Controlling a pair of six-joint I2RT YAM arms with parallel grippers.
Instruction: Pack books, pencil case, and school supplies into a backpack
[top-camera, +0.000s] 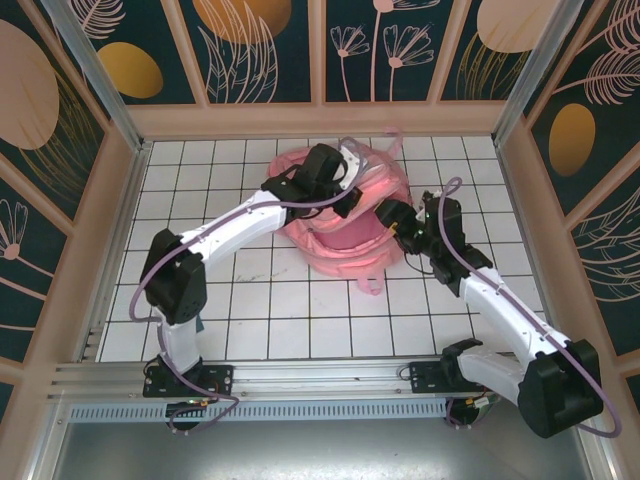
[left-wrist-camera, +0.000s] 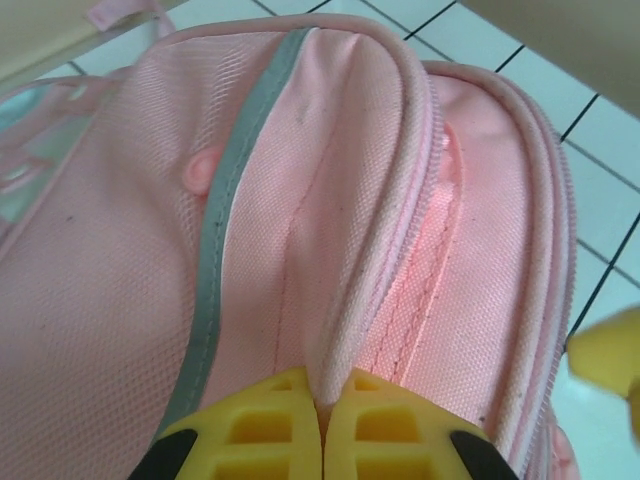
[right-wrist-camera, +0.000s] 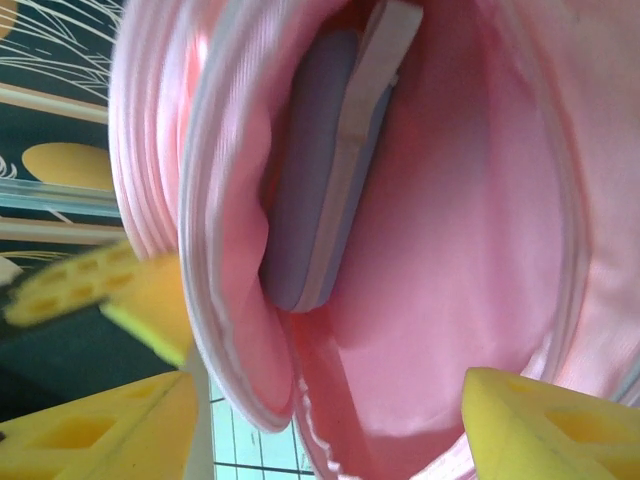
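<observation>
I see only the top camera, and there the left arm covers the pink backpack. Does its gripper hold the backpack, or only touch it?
Observer: It holds it. The left gripper is shut, pinching a raised seam of the backpack.
Operator: Is anything inside?
Observer: Yes. The right wrist camera looks into the open mouth, and a pencil case stands inside with its pale strap showing.
Operator: And the right gripper?
Observer: The right gripper is open at the mouth and holds nothing.
</observation>
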